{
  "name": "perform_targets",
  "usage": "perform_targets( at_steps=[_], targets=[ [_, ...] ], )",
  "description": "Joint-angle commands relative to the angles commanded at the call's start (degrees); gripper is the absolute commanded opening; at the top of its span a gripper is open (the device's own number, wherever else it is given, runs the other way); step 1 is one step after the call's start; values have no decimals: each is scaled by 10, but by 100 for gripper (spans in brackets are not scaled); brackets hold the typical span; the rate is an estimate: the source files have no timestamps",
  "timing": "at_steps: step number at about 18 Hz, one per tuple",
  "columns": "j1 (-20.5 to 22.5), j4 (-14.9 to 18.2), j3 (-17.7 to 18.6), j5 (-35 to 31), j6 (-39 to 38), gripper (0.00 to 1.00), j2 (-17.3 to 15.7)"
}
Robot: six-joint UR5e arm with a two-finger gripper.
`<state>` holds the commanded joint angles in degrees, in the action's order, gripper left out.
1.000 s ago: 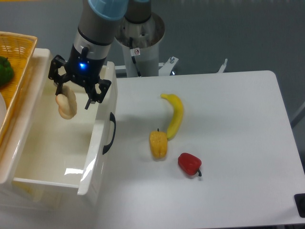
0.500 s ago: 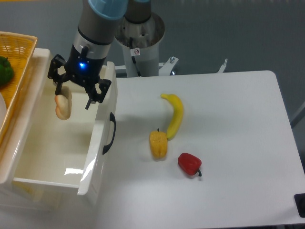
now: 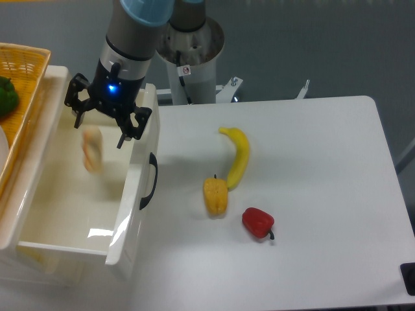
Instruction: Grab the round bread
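A white table (image 3: 311, 194) stood before a grey wall, with a cream plastic bin (image 3: 133, 214) at its left edge. From the fixed camera, the black two-finger gripper (image 3: 102, 129) hung over the bin with its fingers spread apart, gripping nothing. The pale cream, lumpy round bread (image 3: 92, 149) sat blurred just below the fingertips, inside the bin, long axis roughly upright.
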<state>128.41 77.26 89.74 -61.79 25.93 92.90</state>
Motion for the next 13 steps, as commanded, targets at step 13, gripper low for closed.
perform_targets(
  at_steps=[13],
  targets=[
    [61, -5, -9, -61, 62, 100, 3]
  ],
)
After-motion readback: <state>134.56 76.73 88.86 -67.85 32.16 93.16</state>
